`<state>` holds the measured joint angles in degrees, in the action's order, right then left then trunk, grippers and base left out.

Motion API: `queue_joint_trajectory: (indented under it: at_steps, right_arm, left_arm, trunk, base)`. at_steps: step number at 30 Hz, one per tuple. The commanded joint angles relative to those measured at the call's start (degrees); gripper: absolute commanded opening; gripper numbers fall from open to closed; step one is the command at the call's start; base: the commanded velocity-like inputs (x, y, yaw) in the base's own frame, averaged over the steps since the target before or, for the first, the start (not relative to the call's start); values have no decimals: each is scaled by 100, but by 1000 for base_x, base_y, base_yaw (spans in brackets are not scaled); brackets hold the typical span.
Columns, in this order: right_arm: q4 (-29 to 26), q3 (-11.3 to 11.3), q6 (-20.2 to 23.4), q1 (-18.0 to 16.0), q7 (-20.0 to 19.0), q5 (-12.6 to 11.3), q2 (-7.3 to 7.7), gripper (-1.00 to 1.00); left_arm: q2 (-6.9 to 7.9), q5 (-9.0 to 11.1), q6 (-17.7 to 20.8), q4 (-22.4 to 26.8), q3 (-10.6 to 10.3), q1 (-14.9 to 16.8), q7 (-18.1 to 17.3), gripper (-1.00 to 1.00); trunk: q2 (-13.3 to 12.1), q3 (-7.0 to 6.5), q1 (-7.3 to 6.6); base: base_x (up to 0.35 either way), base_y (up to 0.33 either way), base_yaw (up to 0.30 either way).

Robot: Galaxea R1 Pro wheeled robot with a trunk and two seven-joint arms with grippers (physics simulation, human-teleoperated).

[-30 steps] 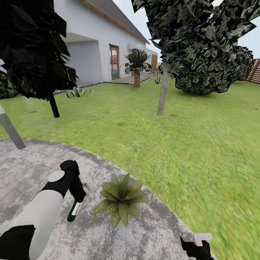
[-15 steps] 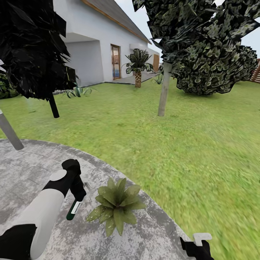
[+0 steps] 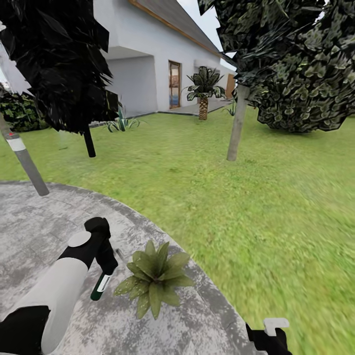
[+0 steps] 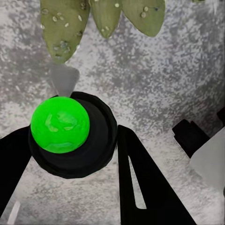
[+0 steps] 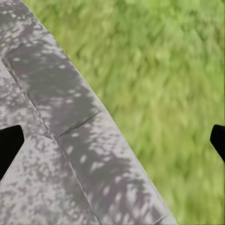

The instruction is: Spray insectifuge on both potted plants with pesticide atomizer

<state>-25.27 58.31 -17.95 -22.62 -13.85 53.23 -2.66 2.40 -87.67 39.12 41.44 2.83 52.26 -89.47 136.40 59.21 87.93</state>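
The paving (image 3: 44,236) is showing as rough, mottled grey stone with darker edging blocks. The lawn (image 3: 276,207) is looking matt and blurred. The plant (image 3: 154,278) is wearing matt olive leaves flecked pale. The atomizer (image 3: 101,288) is showing glossy green plastic. The house wall (image 3: 148,64) is looking smooth and white.

No writing, number or brand can be read anywhere. The slim dark-green pesticide atomizer bottle (image 3: 100,287), clamped in the left black end effector (image 3: 105,264), carries a small white label (a plain pale patch, too small to make out any print). The grey lamp post (image 3: 23,160), well beyond that end effector, bears a white band with no legible mark.
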Motion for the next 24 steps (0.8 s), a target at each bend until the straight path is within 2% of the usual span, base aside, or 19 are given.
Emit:
queue_joint_trajectory:
  at_steps: [1, 9, 14, 19, 24]
  right_arm:
    - [-8, 49, -21, -6, -45, 29, -6, 100]
    - [-7, 48, -23, -7, -43, 29, -6, 100]
    - [-12, 49, -23, -7, -45, 29, -5, 100]
    - [-13, 49, -20, -6, -43, 29, -6, 100]
    - [-13, 49, -22, -6, -42, 29, -6, 100]
  left_arm:
    - [-3, -54, 60, 4, 16, 4, -53, -100]
    - [-2, -57, 68, 4, 14, 4, -53, -100]
    - [-10, -57, 72, 4, 16, 4, -53, -100]
    - [-11, -57, 71, 4, 16, 4, -53, -100]
    - [-11, -57, 77, 4, 15, 4, -53, -100]
  trunk:
    - [2, 6, 1]
    - [2, 6, 1]
    - [2, 6, 1]
    - [2, 6, 1]
    - [2, 6, 1]
  base:
    - [82, -79, 278]
    - [54, -40, 247]
    - [185, -210, 40]
    - [36, -267, 13]
    - [-56, -274, 230]
